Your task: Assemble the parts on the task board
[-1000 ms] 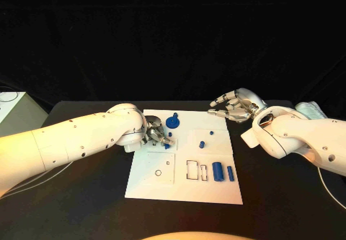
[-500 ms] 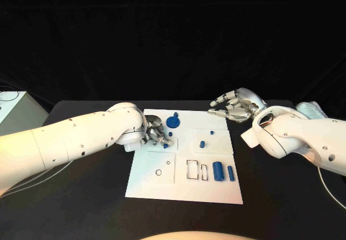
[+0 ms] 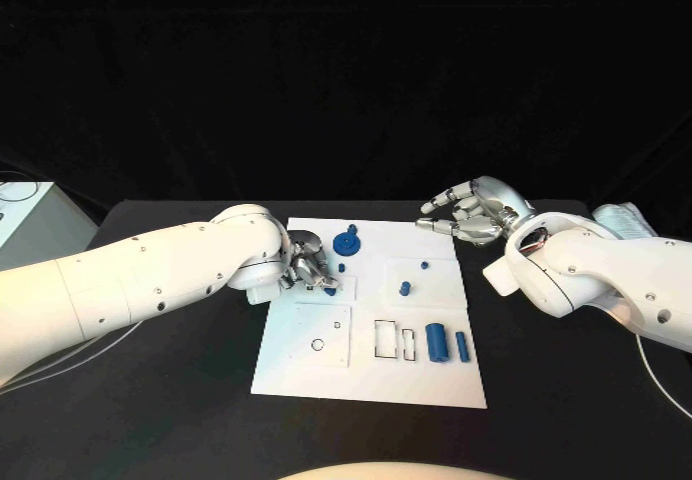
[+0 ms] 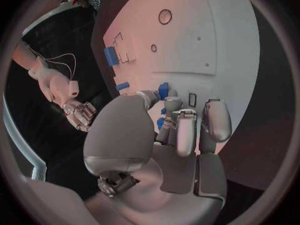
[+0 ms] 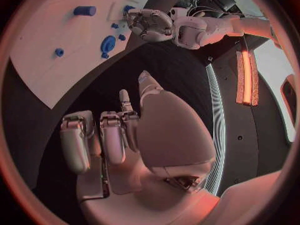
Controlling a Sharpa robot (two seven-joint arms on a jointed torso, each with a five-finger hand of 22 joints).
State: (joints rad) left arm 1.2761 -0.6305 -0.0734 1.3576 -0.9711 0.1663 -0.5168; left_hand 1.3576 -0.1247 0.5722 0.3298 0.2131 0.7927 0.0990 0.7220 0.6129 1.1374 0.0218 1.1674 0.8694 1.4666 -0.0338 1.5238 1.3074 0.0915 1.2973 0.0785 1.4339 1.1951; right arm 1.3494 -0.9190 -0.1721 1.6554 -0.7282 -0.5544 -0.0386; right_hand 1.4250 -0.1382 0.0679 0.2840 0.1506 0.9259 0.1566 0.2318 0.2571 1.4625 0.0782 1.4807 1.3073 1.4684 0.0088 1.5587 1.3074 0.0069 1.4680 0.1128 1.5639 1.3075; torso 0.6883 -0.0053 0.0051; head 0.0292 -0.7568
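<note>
White task board (image 3: pixel 368 375) | no readable writing | left hand (image 3: pixel 307 268) over blue parts (image 3: pixel 332 290)

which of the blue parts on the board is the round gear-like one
The blue gear at the task board's far edge, beside the left hand; the other blue parts are small pegs or long cylinders.

This is a robotics lab or test cell rather than a home or shop. A black table (image 3: pixel 173 400) stands before black drapery that closes off the whole background. At the tabletop's middle lies a white task board (image 3: pixel 378 375) with printed outlines and cut recesses, a made-for-testing fixture. A pale equipment box (image 3: pixel 32 225) with cables stands off the tabletop's left edge, and loose wires run past the table.
</note>
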